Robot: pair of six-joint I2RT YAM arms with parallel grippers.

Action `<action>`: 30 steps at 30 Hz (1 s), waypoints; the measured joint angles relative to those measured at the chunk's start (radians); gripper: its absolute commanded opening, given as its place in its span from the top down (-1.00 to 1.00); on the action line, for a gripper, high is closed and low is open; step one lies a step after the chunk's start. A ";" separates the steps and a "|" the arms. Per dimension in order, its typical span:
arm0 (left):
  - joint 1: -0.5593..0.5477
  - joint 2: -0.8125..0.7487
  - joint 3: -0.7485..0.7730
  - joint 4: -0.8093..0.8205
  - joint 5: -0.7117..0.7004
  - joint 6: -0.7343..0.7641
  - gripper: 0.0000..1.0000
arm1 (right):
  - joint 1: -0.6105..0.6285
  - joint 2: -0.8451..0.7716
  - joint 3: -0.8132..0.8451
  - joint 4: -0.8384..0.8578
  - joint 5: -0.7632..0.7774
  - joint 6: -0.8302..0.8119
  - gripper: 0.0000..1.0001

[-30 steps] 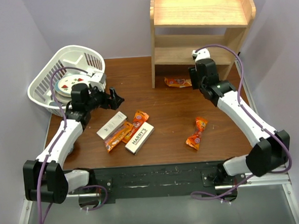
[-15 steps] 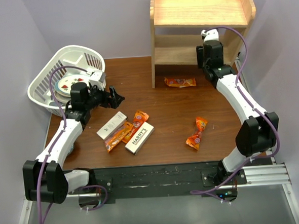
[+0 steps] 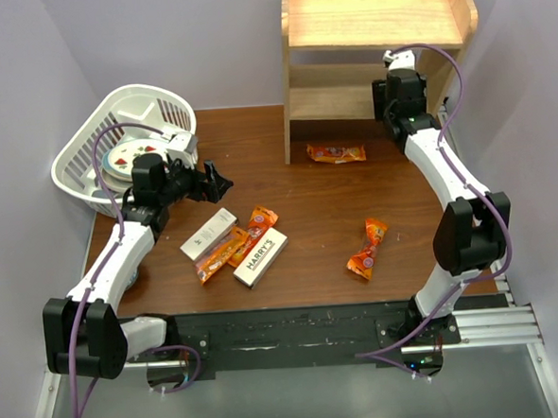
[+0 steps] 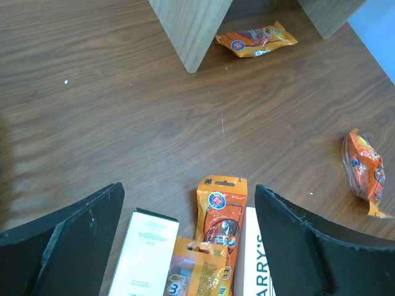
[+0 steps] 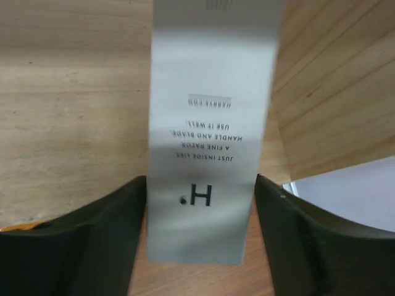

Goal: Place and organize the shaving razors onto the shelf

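The right tool (image 5: pixel 200 185) has pushed deeper into the pale wooden shelf (image 3: pixel 372 19). Its fingers flank a flat white cardboard razor box (image 5: pixel 210 123) lying on the lower board, long axis pointing inward; I cannot tell whether it grips. The left tool (image 4: pixel 188 187) gapes wide and empty over two more razor boxes (image 3: pixel 208 233) (image 3: pixel 261 257) on the dark-wood counter (image 3: pixel 327 215).

both the left arm (image 3: pixel 121 261) and right arm (image 3: pixel 444 170) wear glossy white link shells between chunky black joint housings. a purple cable (image 3: pixel 74 383) loops along each. the bases sit on a black plate (image 3: pixel 287 336) with silver rails (image 3: pixel 495 327) at the frame's bottom. the left pincer (image 3: pixel 220 177) is black; the right pincer (image 5: pixel 200 185) has broad, matte black wedge fingers (image 5: pixel 80 246).
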 measured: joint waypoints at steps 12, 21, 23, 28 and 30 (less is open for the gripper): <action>0.000 0.001 0.000 0.002 0.000 0.000 -0.85 | -0.014 -0.003 0.009 -0.020 -0.006 0.045 -0.84; 0.000 0.003 0.000 0.007 0.001 -0.001 -0.85 | -0.014 -0.175 -0.022 -0.054 -0.024 0.077 -0.83; 0.000 0.008 0.000 0.007 0.003 -0.002 -0.85 | -0.016 -0.203 -0.028 -0.053 -0.027 0.088 -0.82; 0.000 0.020 0.000 0.007 0.004 -0.004 -0.85 | -0.035 -0.205 -0.048 -0.059 -0.047 0.126 -0.82; 0.000 0.020 0.000 0.006 0.004 -0.004 -0.85 | -0.046 -0.196 -0.059 -0.069 -0.058 0.140 -0.83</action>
